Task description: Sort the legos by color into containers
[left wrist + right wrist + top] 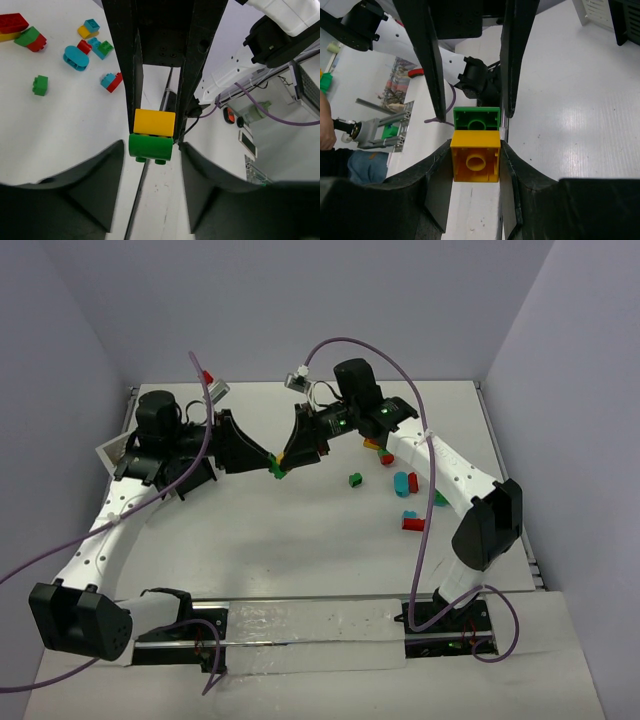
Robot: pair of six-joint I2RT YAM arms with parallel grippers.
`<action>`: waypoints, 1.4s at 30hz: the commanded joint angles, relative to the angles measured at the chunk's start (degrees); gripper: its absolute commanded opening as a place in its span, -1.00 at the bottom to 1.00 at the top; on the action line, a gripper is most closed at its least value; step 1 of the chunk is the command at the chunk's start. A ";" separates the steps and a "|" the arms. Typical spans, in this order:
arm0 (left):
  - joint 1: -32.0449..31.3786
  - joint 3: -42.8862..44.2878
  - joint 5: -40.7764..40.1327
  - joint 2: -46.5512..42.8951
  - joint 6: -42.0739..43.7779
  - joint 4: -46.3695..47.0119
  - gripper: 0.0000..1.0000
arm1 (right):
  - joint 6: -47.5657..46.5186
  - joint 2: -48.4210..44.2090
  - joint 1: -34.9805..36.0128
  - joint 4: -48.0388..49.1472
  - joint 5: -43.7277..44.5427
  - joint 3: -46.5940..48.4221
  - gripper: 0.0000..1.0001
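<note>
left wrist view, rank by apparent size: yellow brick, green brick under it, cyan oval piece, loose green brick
yellow brick and green brick under it: alike, both nearest the camera
cyan oval piece
loose green brick

Glossy plastic: yellow brick (475, 161) and green brick (476, 118); table (580, 115) smooth, faintly shiny white.

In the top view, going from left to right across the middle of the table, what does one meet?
left gripper → yellow-green brick pair → right gripper → lone green brick → cyan brick
</note>
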 commanded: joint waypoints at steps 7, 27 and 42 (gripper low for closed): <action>-0.80 -2.64 2.19 -1.03 -1.12 3.63 -0.58 | 2.16 0.02 0.52 4.00 -3.18 3.22 -1.00; 28.27 9.84 -18.18 3.43 48.45 -46.62 -1.00 | -4.93 0.36 -9.41 -4.46 8.04 4.93 -1.00; 36.91 8.46 -56.21 3.44 41.30 -24.36 -1.00 | -6.56 0.46 -9.41 -5.85 20.47 2.92 -1.00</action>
